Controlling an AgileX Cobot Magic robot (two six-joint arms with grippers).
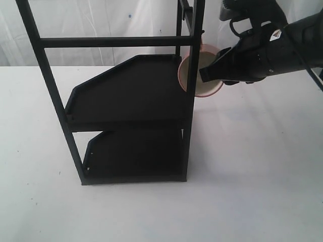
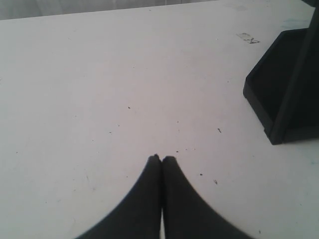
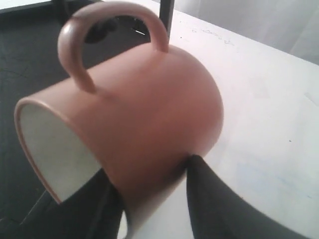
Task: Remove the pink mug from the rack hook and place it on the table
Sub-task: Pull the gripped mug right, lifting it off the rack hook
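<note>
My right gripper (image 1: 206, 74) (image 3: 149, 169) is closing on the pink mug (image 1: 198, 83) (image 3: 144, 109), one finger on each side of its body. The mug lies tipped on its side with the handle (image 3: 75, 45) uppermost and the cream inside facing the rack. It hangs in the air against the rack's (image 1: 126, 91) front right post, at upper-shelf height. A dark shape that may be the rack hook (image 3: 99, 29) shows through the handle loop; whether the handle rests on it I cannot tell. My left gripper (image 2: 162, 158) is shut and empty, well above the white table (image 2: 99, 89).
The rack's two black shelves (image 1: 136, 151) fill the middle of the exterior view. A corner of its lower shelf (image 2: 279, 94) shows in the left wrist view. White table (image 1: 257, 166) stretches to the right of the rack, below the mug. A white curtain backs the scene.
</note>
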